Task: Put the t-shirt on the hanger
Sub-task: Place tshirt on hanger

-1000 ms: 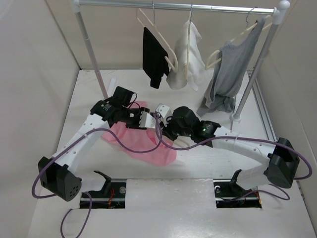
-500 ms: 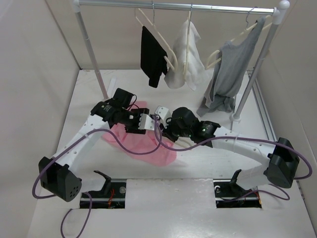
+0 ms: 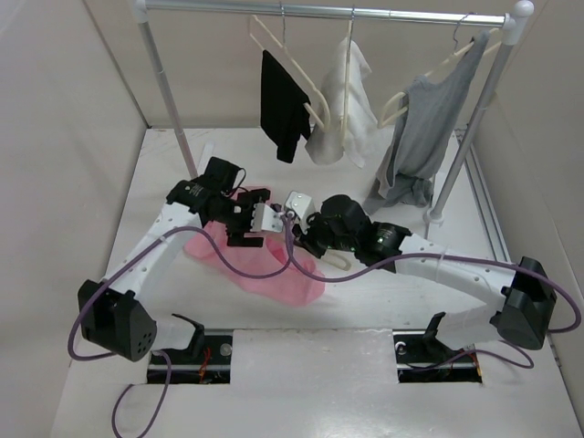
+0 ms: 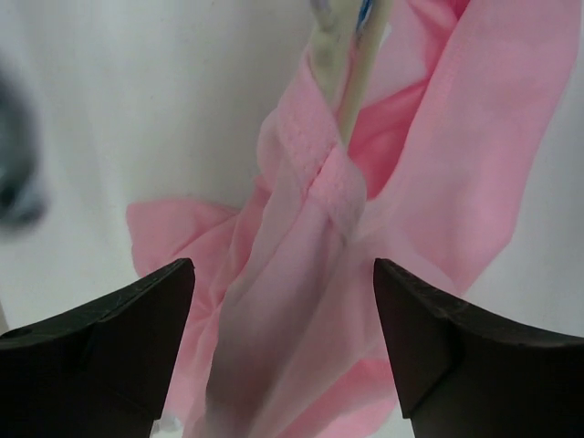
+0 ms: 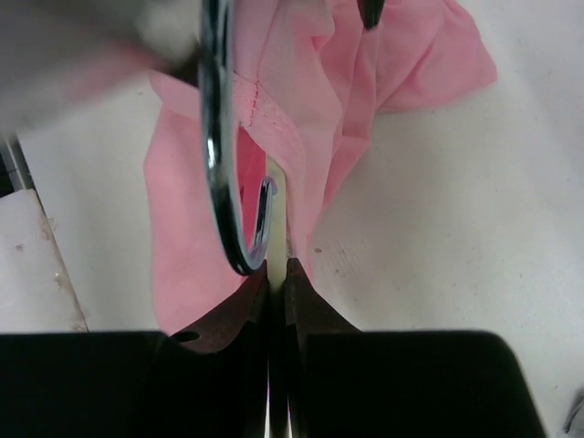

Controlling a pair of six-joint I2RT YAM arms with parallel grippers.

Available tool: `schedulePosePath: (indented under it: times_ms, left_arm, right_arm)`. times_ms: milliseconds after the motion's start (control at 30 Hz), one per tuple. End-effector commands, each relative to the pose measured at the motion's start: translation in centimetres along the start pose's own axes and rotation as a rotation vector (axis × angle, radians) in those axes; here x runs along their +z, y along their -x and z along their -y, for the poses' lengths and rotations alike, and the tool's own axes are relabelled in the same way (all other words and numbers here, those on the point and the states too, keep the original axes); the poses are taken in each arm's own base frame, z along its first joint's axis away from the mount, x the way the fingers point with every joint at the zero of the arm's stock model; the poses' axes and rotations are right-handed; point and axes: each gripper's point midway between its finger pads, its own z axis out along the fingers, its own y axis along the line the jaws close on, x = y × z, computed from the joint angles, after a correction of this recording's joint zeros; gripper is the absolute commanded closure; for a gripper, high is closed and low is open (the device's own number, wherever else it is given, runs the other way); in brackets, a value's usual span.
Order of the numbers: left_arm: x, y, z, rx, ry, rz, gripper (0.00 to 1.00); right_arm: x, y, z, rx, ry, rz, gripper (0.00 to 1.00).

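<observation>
Near the front edge of the table (image 3: 365, 306), the two arms lean inward from their bases and meet over the t-shirt (image 3: 274, 272). It lies crumpled on the table left of centre, spreading from under both wrists toward the near side. The left fingers (image 3: 246, 233) hang above it, spread wide apart and gripping nothing. In the left wrist view a fold of pink cloth runs up between them, and a stitched hem wraps over the cream stem of the hanger (image 4: 358, 87) just beyond. The right fingers (image 5: 274, 287) are pressed together with only a sliver between them. The bend of the hanger's metal hook (image 5: 216, 137) sits right at their tips, over bunched pink cloth, and they pinch the hanger. From above, a short cream curve of the hanger shows just beside the right wrist at the shirt's right edge. Farther back, a rail (image 3: 319, 11) on two posts carries a black garment (image 3: 281, 105), a white garment (image 3: 347, 114) and a grey top (image 3: 415, 137), each on its own hanger.
</observation>
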Motion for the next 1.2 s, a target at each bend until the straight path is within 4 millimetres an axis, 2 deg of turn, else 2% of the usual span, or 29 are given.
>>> schedulePosePath:
  times_ms: [0, 67, 100, 167, 200, 233, 267, 300, 367, 400, 433, 467, 500, 533, 567, 600, 633, 667, 700, 767, 833, 867, 967, 1000, 1067, 1100, 1133, 1167]
  left_arm:
    - [0.7, 2.1, -0.2, 0.003, -0.023, 0.051, 0.24]
    - [1.6, 2.3, 0.0, 0.014, -0.040, 0.034, 0.34]
    - [1.5, 2.1, 0.0, -0.001, -0.036, 0.020, 0.44]
    - [1.7, 1.6, 0.3, -0.024, -0.051, -0.002, 0.67]
    - [1.5, 1.1, 0.5, -0.040, -0.057, -0.010, 0.89]
    - [1.1, 0.8, 0.3, -0.049, -0.049, -0.022, 0.97]
    - [0.7, 0.9, 0.2, -0.071, -0.035, -0.013, 1.00]
    - [-0.2, 0.8, -0.4, -0.076, -0.001, -0.012, 1.00]
    - [-0.7, 0.8, -0.5, -0.088, 0.017, -0.011, 1.00]
    - [-1.2, 0.5, -0.5, -0.125, 0.035, -0.020, 1.00]
    - [-1.6, 0.7, -0.9, -0.130, 0.065, -0.020, 1.00]
    - [-1.5, -0.4, -0.5, -0.165, 0.076, -0.052, 1.00]
    - [-1.5, -0.7, -0.4, -0.188, 0.091, -0.062, 1.00]
    - [-1.4, -1.0, 0.0, -0.236, 0.114, -0.063, 1.00]
    - [-2.0, -1.0, -0.3, -0.253, 0.145, -0.063, 1.00]
    - [-1.4, -1.6, 0.7, -0.283, 0.132, -0.068, 1.00]
    - [-1.3, -1.6, 1.1, -0.306, 0.139, -0.063, 1.00]
    - [-1.6, -1.4, 1.0, -0.319, 0.171, -0.046, 1.00]
    - [-1.1, -1.7, 1.8, -0.383, 0.169, -0.043, 1.00]
    - [-1.5, -1.4, 1.4, -0.431, 0.232, -0.015, 1.00]
    - [-1.3, -1.6, 2.1, -0.509, 0.241, -0.011, 1.00]
    - [-1.5, -1.4, 2.1, -0.525, 0.248, -0.005, 1.00]
    - [-1.8, -1.2, 2.5, -0.559, 0.275, 0.020, 1.00]
    - [-1.7, -1.0, 2.8, -0.570, 0.268, 0.030, 1.00]
    - [-1.8, -0.9, 2.9, -0.578, 0.278, 0.039, 1.00]
    - [-1.8, -0.8, 2.6, -0.581, 0.288, 0.048, 1.00]
    - [-1.5, -0.8, 2.9, -0.595, 0.275, 0.052, 1.00]
    - [-1.6, -0.8, 2.7, -0.591, 0.282, 0.057, 1.00]
  right_arm:
    - [-1.6, 6.3, -0.1, -0.048, 0.008, 0.191, 1.00]
    - [-2.0, 6.6, 0.1, -0.057, -0.006, 0.200, 1.00]
    - [-2.4, 6.9, 0.3, -0.057, -0.019, 0.210, 1.00]
    - [-2.2, 6.5, 0.4, -0.055, -0.026, 0.200, 1.00]
    - [-2.2, 6.5, 0.4, -0.055, -0.027, 0.200, 1.00]
    - [-2.2, 6.4, 0.7, -0.043, -0.040, 0.198, 1.00]
    - [-2.1, 5.8, 0.9, -0.040, -0.054, 0.184, 1.00]
    - [-2.1, 5.8, 0.8, -0.030, -0.053, 0.184, 1.00]
    - [-1.9, 5.5, 1.4, -0.001, -0.089, 0.171, 0.99]
    - [-1.9, 5.4, 1.8, 0.016, -0.098, 0.170, 0.90]
    - [-2.1, 6.0, 1.7, 0.048, -0.096, 0.186, 0.58]
    - [-2.2, 5.6, 2.6, 0.076, -0.127, 0.172, 0.41]
    - [-2.9, 7.0, 3.6, 0.097, -0.160, 0.206, 0.32]
    - [-4.1, 7.3, 4.6, 0.156, -0.231, 0.213, 0.20]
    - [-4.9, 7.3, 5.2, 0.194, -0.275, 0.219, 0.16]
    - [-5.9, 7.5, 5.9, 0.242, -0.325, 0.234, 0.10]
    - [-7.7, 8.2, 6.3, 0.333, -0.365, 0.283, 0.04]
    - [-8.8, 8.3, 6.9, 0.388, -0.410, 0.302, 0.03]
    - [-9.7, 6.9, 7.8, 0.442, -0.489, 0.283, 0.00]
    - [-10.8, 5.1, 7.9, 0.570, -0.537, 0.287, 0.00]
    - [-10.2, 2.1, 7.5, 0.624, -0.558, 0.219, 0.00]
    - [-9.8, 1.5, 7.1, 0.646, -0.547, 0.207, 0.00]
    - [-6.7, -0.8, 5.2, 0.684, -0.457, 0.109, 0.10]
    - [-5.1, -1.9, 4.8, 0.690, -0.443, 0.060, 0.17]
    - [-3.2, -2.2, 3.9, 0.693, -0.382, 0.035, 0.31]
    - [-2.0, -2.5, 3.4, 0.690, -0.359, 0.021, 0.45]
    - [-1.4, -1.4, 3.4, 0.693, -0.340, 0.066, 0.48]
    - [-0.9, -1.2, 3.1, 0.689, -0.330, 0.073, 0.48]
